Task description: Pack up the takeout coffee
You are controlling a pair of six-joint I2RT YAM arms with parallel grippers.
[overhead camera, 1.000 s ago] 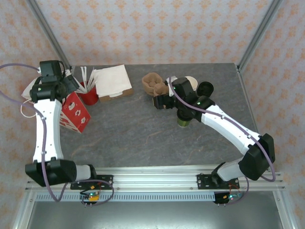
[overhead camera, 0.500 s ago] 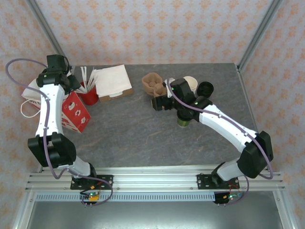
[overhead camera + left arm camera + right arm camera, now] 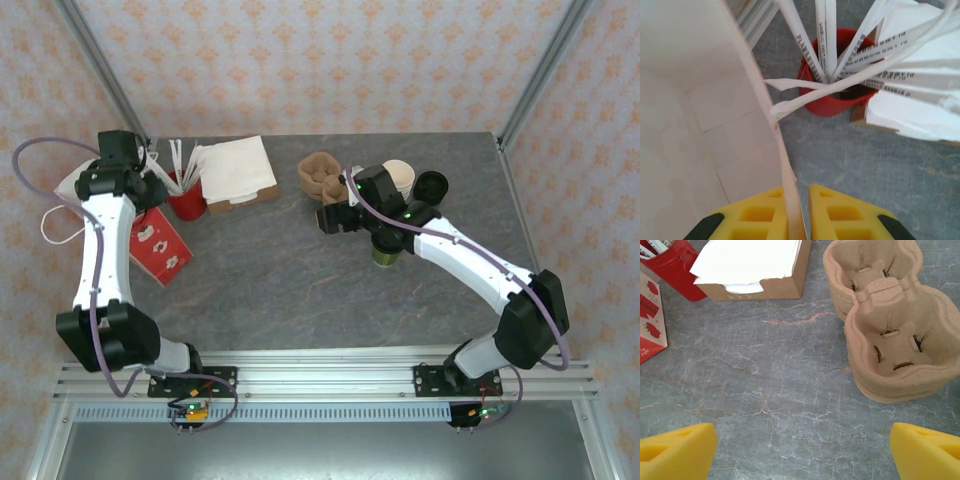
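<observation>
The takeout coffee (image 3: 383, 257) is a green-sided cup on the table, mostly hidden under my right arm. My right gripper (image 3: 335, 216) hovers left of it, near the cardboard cup carrier (image 3: 321, 175). In the right wrist view it (image 3: 802, 442) is open over bare table, with the carrier (image 3: 885, 325) ahead to the right. My left gripper (image 3: 140, 184) is at the top of the red paper bag (image 3: 155, 245). In the left wrist view that gripper (image 3: 797, 195) is closing on the bag's thin wall (image 3: 785, 165), with the white inside (image 3: 695, 100) to the left.
A red cup of white sticks (image 3: 188, 203) (image 3: 832, 102) stands just right of the bag. Beside it is a box of white napkins (image 3: 235, 170) (image 3: 747, 260). A cream-lined cup (image 3: 400, 175) and a black round lid (image 3: 432, 185) sit at the back right.
My left gripper has nearly closed onto the bag's wall and its arm has swung; the bag has shifted slightly. The right arm has barely moved.
</observation>
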